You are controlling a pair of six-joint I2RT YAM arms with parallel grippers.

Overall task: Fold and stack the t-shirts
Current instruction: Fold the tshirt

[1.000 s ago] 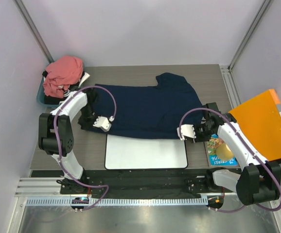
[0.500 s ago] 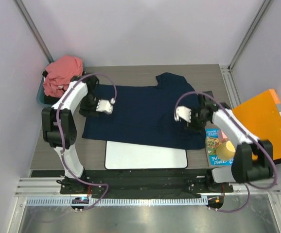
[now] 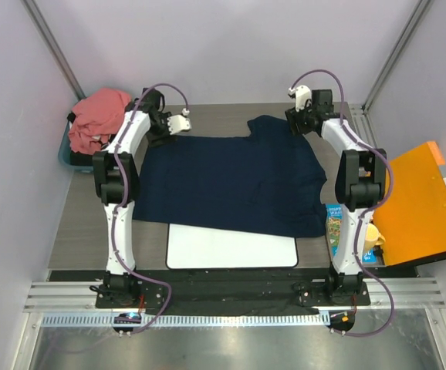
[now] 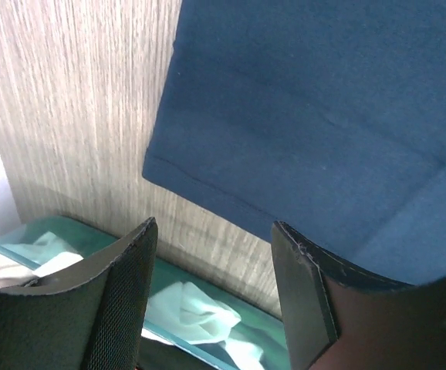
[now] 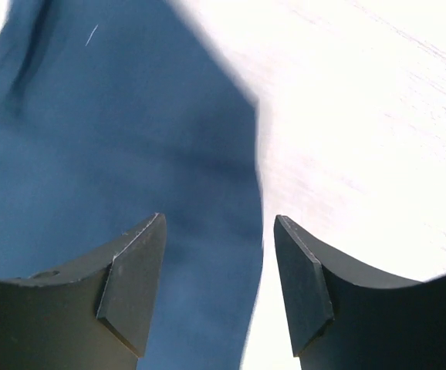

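Observation:
The navy t-shirt (image 3: 231, 185) lies spread flat mid-table, its near hem over the far edge of the white mat (image 3: 231, 248). The salmon-pink t-shirt (image 3: 99, 116) is bunched on the teal bin (image 3: 67, 156) at the far left. My left gripper (image 3: 161, 131) hovers open over the navy shirt's far left corner (image 4: 207, 139), nothing between its fingers (image 4: 126, 301). My right gripper (image 3: 299, 123) hangs open by the shirt's far right sleeve (image 5: 130, 154), above its edge, holding nothing.
An orange panel (image 3: 420, 204) rests at the right edge, with a colourful booklet (image 3: 335, 227) and a yellow cup (image 3: 373, 235) beside it. The teal bin (image 4: 207, 308) holds white cloth. White walls enclose the table on three sides.
Both grippers let go of the navy shirt's near hem, opened, and swung to the far corners. The shirt now lies flatter, its hem reaching the mat.

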